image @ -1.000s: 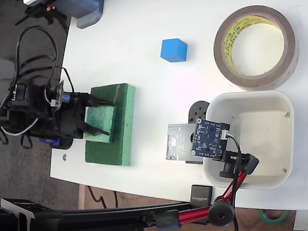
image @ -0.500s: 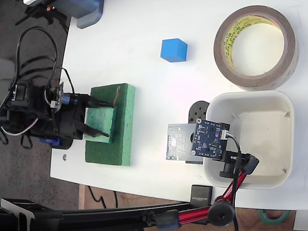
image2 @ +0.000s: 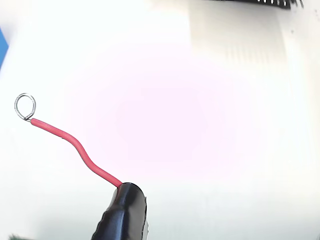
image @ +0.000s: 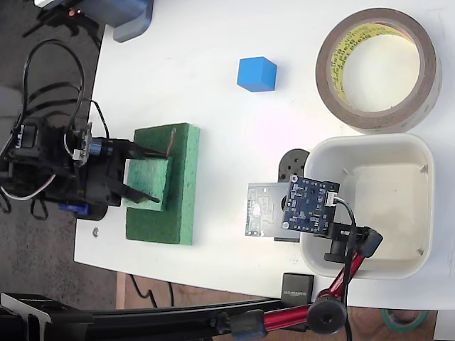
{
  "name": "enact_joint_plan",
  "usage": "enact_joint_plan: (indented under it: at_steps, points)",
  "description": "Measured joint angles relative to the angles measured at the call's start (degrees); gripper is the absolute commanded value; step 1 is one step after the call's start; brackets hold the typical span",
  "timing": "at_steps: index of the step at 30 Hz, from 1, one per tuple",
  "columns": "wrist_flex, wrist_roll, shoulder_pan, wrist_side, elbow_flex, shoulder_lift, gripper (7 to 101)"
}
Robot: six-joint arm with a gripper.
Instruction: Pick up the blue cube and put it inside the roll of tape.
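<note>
In the fixed view the blue cube (image: 257, 74) sits on the white table, upper middle. Right of it, well apart, the roll of tape (image: 378, 69) lies flat, a brown ring with a yellowish core and nothing in its hole. My gripper (image: 146, 173) is far to the lower left of the cube, over a green foam block, open with nothing between its fingers. A thin red wire (image: 169, 145) sticks out from the upper finger. The wrist view shows one black fingertip (image2: 122, 212), the red wire ending in a small ring (image2: 25, 106), and a blue sliver of the cube (image2: 1, 47) at the left edge.
The green foam block (image: 181, 206) lies near the table's left edge. A white tub (image: 419, 206) stands lower right, with a dark blue circuit board (image: 311, 206) on a red and black stand (image: 334, 291) at its left rim. A grey box (image: 128, 18) is at the top left.
The gripper and arm have drifted very slightly to the left over the foam. The cube and the tape roll have not moved.
</note>
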Motion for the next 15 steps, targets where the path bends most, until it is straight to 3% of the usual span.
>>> enact_joint_plan:
  at_steps: [11, 15]
  points:
    - [3.87, 1.14, -0.09, 1.58, -6.42, -1.85, 100.3]
    - [2.64, 1.76, -0.09, 1.67, -11.43, -7.82, 100.3]
